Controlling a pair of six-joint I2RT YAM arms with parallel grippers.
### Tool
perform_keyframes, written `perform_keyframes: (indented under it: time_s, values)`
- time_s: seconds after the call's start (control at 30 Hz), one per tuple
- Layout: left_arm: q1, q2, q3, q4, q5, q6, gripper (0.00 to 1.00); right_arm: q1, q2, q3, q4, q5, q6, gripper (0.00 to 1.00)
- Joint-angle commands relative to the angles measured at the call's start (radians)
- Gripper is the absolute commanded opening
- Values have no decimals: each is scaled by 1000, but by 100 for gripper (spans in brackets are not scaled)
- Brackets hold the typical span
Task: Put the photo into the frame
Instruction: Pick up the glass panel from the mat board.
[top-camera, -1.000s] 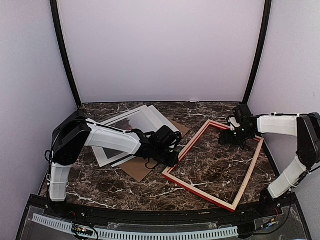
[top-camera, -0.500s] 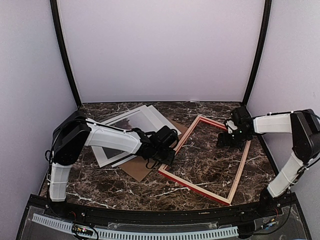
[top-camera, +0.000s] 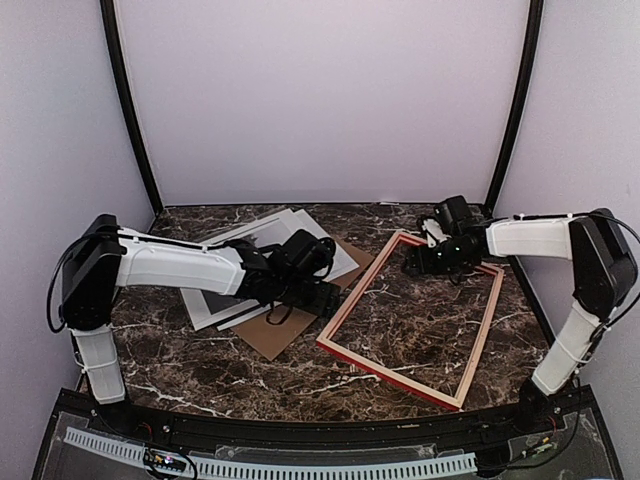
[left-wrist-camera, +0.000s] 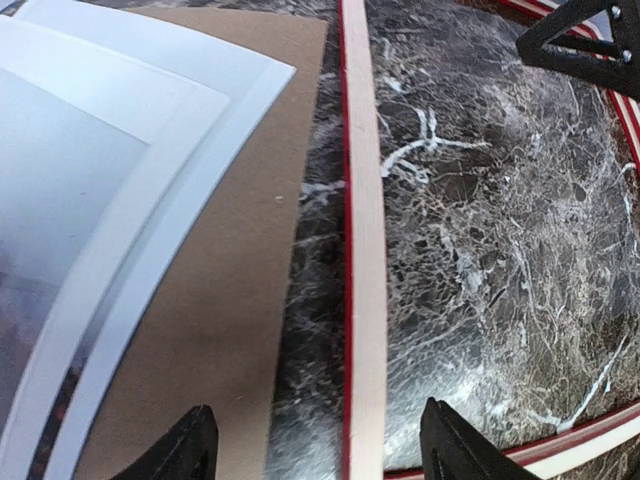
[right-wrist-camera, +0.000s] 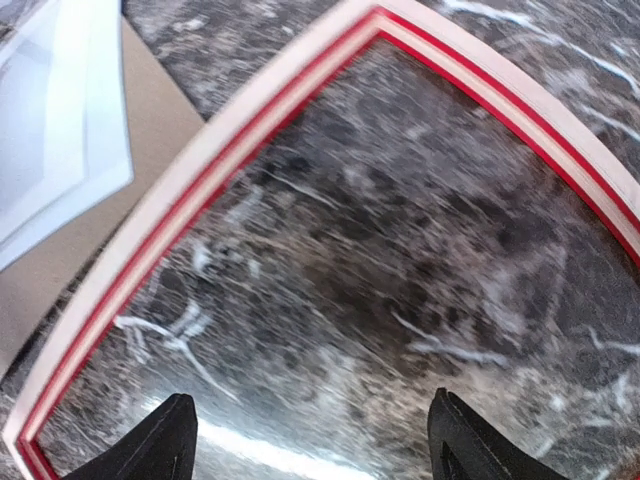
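As frame (top-camera: 390, 372) lies flat at 3 o'clock of left gripper (top-camera: 320, 298), its 9 o'clock rail sits under that gripper's wide, empty jaws | photo (top-camera: 268, 238) at 10 o'clock, atop board (top-camera: 290, 335), face up | right gripper (top-camera: 415, 262) wide, empty, above frame's 12 o'clock corner | marble (top-camera: 420, 320) shows inside frame.

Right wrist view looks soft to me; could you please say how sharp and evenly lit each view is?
Right wrist: blurred, the marble veins streaked and the frame edges soft. Left wrist: partly blurred, with the marble streaked toward the lower left. Top: evenly lit, in focus.
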Motion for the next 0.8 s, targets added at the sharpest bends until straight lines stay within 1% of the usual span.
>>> perform_keyframes:
  time_s: [0.0, 0.13, 0.17, 0.27, 0.3, 0.43, 0.5, 0.6, 0.77]
  values:
    - [74, -164, -91, -34, -7, 21, 72, 80, 95, 105, 135, -60, 45, 80]
    - [191, -275, -205, -34, 25, 27, 72, 145, 222, 224, 203, -85, 82, 80]
    - [236, -310, -242, -34, 27, 29, 72, 155, 251, 250, 227, -89, 94, 79]
    - [321, -364, -297, -29, 38, 45, 72, 176, 346, 335, 276, -139, 137, 77]
    - [366, -381, -317, -28, 42, 47, 72, 182, 377, 370, 285, -157, 147, 77]
    - [497, -399, -361, -20, 80, 53, 72, 204, 488, 515, 271, -187, 162, 76]
    - [555, -395, -381, -4, 100, 50, 72, 208, 544, 611, 236, -202, 164, 75]
    - [638, -382, -405, 15, 138, 39, 72, 213, 616, 707, 201, -218, 168, 75]
    - [722, -372, -435, 40, 177, 13, 72, 215, 707, 815, 161, -262, 166, 72]
